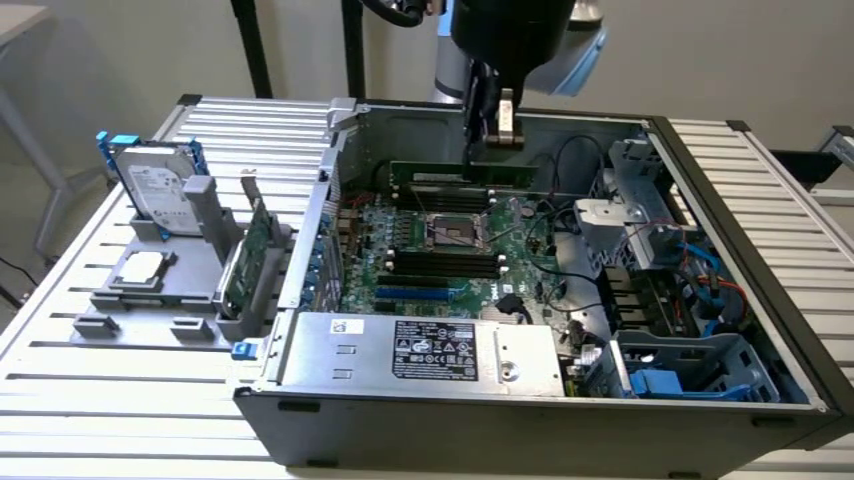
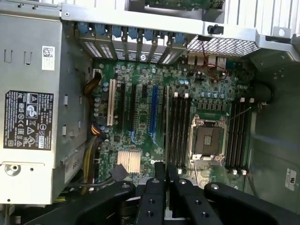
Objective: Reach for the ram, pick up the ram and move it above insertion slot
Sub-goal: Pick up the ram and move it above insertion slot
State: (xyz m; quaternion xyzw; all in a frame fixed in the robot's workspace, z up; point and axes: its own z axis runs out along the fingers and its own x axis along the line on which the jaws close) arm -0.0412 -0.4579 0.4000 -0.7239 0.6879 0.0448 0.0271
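The ram (image 1: 454, 177) is a long green stick held level above the motherboard (image 1: 441, 245) inside the open computer case. My gripper (image 1: 489, 135) comes down from above and is shut on the stick's top edge, near the middle of its length. In the wrist view the ram (image 2: 166, 126) shows edge-on as a thin dark line running out from between my gripper (image 2: 167, 180) fingers. It lies just beside a bank of black memory slots (image 2: 179, 131) next to the CPU socket (image 2: 206, 140). The stick hangs clear of the board.
A grey power supply (image 1: 414, 350) fills the case's near corner. Cables and a drive cage (image 1: 667, 370) crowd the exterior view's right. Outside the case, on the exterior view's left, a grey holder carries a hard drive (image 1: 154, 185) and a green expansion card (image 1: 247, 255).
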